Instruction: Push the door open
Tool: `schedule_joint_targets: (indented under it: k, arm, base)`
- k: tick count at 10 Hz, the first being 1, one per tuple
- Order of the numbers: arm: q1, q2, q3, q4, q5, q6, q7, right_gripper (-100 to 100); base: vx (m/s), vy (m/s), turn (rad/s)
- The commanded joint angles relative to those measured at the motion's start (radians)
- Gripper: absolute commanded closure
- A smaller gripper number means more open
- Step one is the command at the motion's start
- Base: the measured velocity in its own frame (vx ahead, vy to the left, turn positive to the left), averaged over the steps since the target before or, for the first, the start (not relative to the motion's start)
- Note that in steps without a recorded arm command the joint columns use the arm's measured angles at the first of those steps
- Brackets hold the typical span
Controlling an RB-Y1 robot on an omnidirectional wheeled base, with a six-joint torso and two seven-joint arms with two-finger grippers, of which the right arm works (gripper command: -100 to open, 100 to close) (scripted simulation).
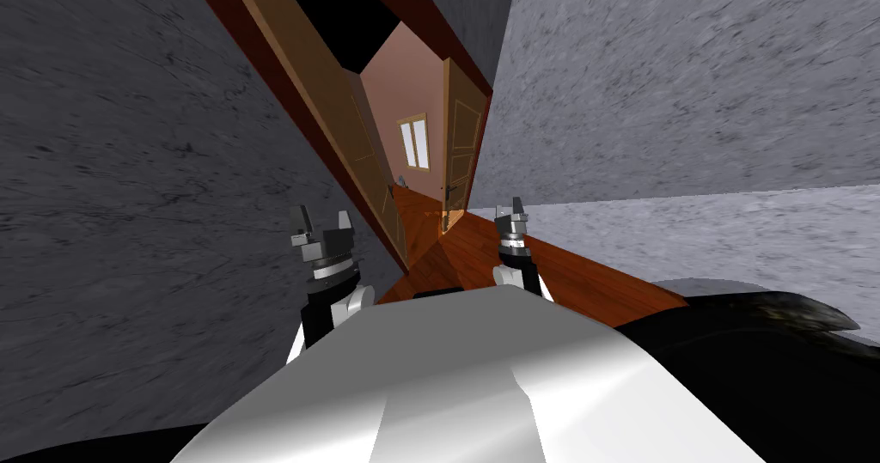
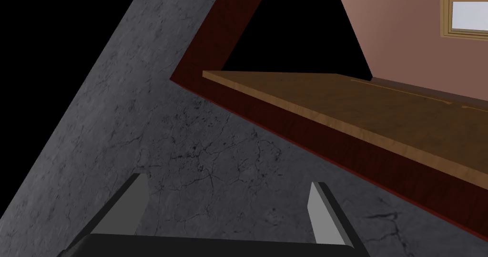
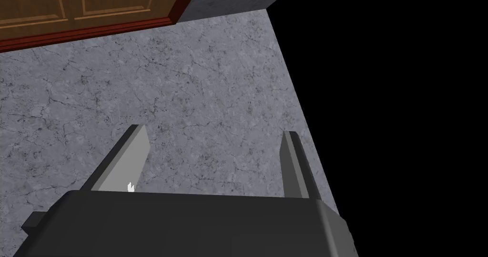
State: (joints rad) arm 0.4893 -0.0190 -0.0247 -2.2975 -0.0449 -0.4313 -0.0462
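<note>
Two grey walls [image 1: 129, 183] flank a doorway with a dark red frame [image 2: 214, 39]. Its brown door [image 1: 352, 140] stands open, angled inward along the left side of the opening, above a wooden floor [image 1: 481, 260]. Left gripper [image 1: 322, 226] faces the wall just beside the frame, fingers wide apart. Right gripper [image 1: 516, 213] faces the opposite wall, fingers equally wide.

Two wooden doors, near door [image 1: 341, 123] and far panelled door [image 1: 461, 149]; one window [image 1: 414, 143]; two grippers, left gripper [image 1: 322, 220] and right gripper [image 1: 516, 205].
</note>
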Motion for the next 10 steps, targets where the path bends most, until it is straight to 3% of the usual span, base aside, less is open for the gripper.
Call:
schedule_joint_targets:
  k: [1,10]
  arm:
    - [-0.019,-0.008,0.004,0.033,0.007,-0.003,-0.01,-100]
    - [-0.135,-0.042,0.031,0.229,0.047,-0.02,-0.07,-100]
  base:
    - [0.069,0.054,0.049]
    - [0.09,-0.086,0.047]
